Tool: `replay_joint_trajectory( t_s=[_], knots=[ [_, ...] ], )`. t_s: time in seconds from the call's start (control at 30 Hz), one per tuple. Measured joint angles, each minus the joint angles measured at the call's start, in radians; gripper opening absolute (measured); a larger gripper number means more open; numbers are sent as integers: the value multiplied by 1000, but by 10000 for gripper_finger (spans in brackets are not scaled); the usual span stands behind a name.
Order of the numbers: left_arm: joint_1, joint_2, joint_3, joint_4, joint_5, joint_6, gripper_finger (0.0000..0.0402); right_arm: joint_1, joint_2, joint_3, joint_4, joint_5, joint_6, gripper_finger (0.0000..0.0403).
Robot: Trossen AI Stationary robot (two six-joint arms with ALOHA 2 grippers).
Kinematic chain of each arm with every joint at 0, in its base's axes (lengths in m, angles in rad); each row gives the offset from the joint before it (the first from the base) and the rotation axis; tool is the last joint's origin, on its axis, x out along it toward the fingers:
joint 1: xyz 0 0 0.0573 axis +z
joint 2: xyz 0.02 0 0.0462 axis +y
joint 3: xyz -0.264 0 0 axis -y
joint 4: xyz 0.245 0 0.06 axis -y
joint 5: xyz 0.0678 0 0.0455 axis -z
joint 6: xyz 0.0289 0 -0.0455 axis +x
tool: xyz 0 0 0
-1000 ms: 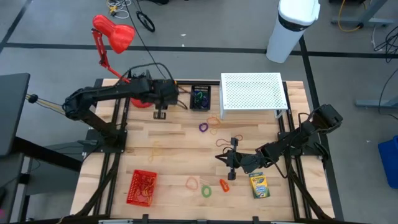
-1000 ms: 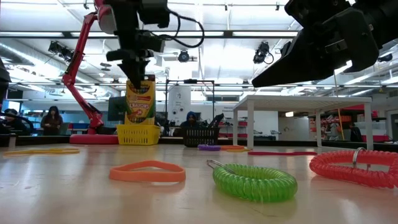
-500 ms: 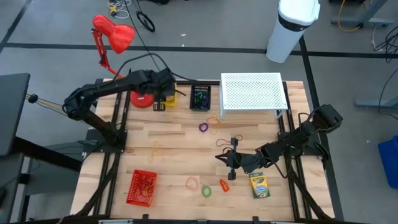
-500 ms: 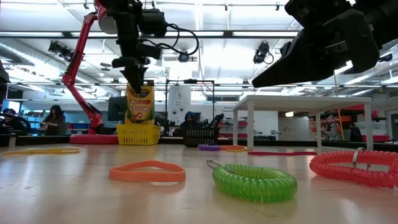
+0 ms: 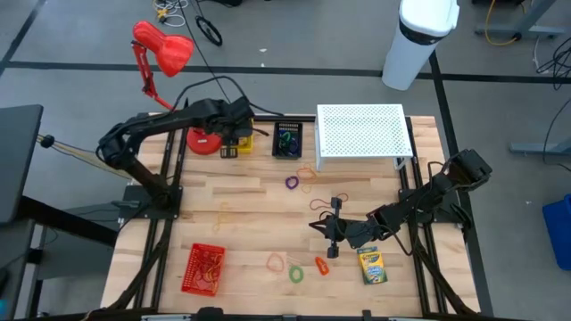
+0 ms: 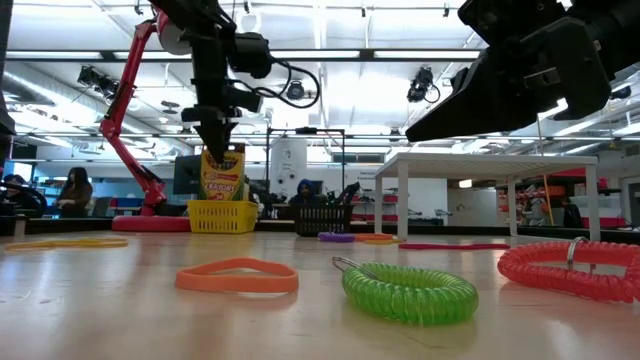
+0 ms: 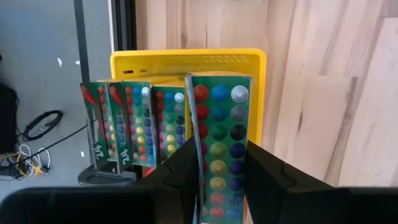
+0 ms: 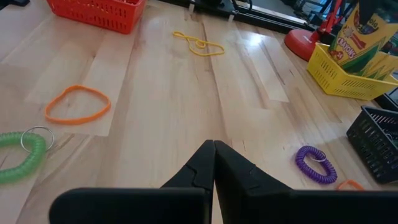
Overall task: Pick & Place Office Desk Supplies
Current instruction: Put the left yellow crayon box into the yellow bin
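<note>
We note the left gripper (image 7: 217,171) at the far left of the worktop (image 5: 241,205), beside the base of the red lamp (image 5: 163,49), directly over the yellow basket (image 7: 186,62). Its jaws stand partly closed, pinching a crayon box (image 7: 218,149) by its two broad faces; the box hangs upright with its lower end already inside the basket, next to three boxes (image 7: 134,124) standing there in a row. In the low view the held box (image 6: 223,176) shows above the basket rim (image 6: 221,212). We judge the step in hand to be seating this box in the free slot at the end of the row. To do it well we would keep it vertical and parallel to its neighbours, lower until the bottom meets the basket floor, then open only a little, since the neighbouring box sits close against one finger (image 7: 180,171); lift straight up so that nothing tips. The right gripper (image 8: 213,155) waits low over the middle of the worktop, jaws fully closed on nothing. Another crayon box (image 5: 371,265) lies flat near the right front edge; a green coil (image 5: 295,273), orange band (image 5: 276,262), purple coil (image 5: 292,183) and yellow band (image 8: 199,42) lie loose, well apart from the red basket (image 5: 202,268) and the black basket (image 5: 287,141).
</note>
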Motion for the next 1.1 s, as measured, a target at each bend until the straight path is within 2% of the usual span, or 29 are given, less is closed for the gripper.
replay_joint_trajectory(
  t_s=[0.8, 1.1],
  knots=[
    [60, 64, -2, 35, 40, 3, 109, 0, 0, 0, -6, -18, 0, 17],
    [61, 62, -118, 152, 10, 34, 109, 0, 0, 0, -6, -18, 0, 17]
  ],
)
